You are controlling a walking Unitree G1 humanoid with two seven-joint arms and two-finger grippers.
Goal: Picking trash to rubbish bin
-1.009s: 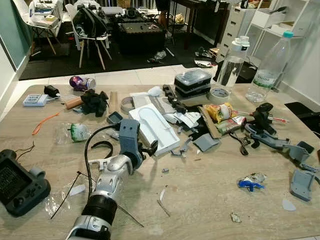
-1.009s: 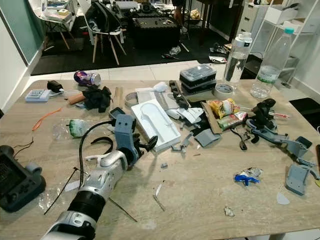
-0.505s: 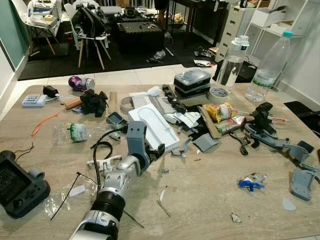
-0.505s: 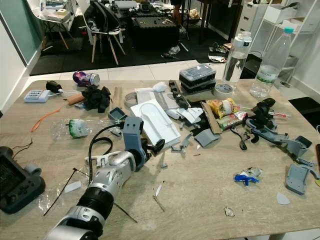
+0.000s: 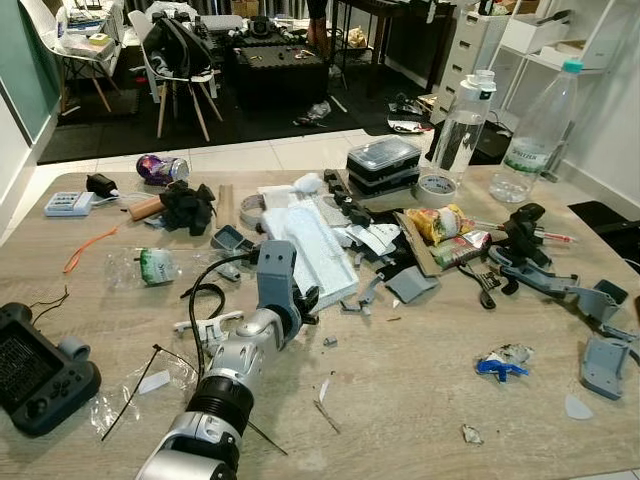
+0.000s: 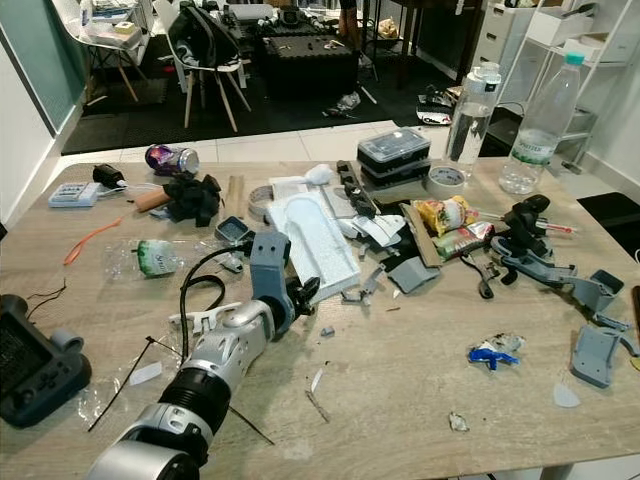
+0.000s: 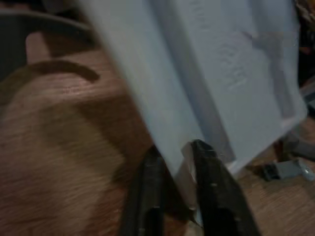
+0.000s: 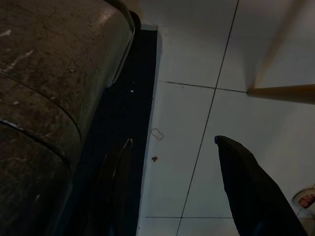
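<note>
Left gripper [image 5: 308, 298], centre-left of the frame, pinches the white foam tray [image 5: 318, 252]'s near edge, tilting it; right gripper [image 8: 177, 191] hangs with fingers spread.

Cluttered wooden table [image 5: 420, 390]; 2 bottles [image 5: 538, 125], wrappers [image 5: 500, 363]

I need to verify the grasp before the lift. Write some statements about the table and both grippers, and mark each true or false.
1. The left gripper is shut on the near edge of the white foam tray. True.
2. The foam tray lies flat on the table. False: its near edge is raised and it tilts.
3. The right gripper is open, hanging over tiled floor. True.
4. The blue wrapper sits inside the foam tray. False: it lies on the table, far to the tray's right.
5. Two clear bottles stand upright at the far right. True.
</note>
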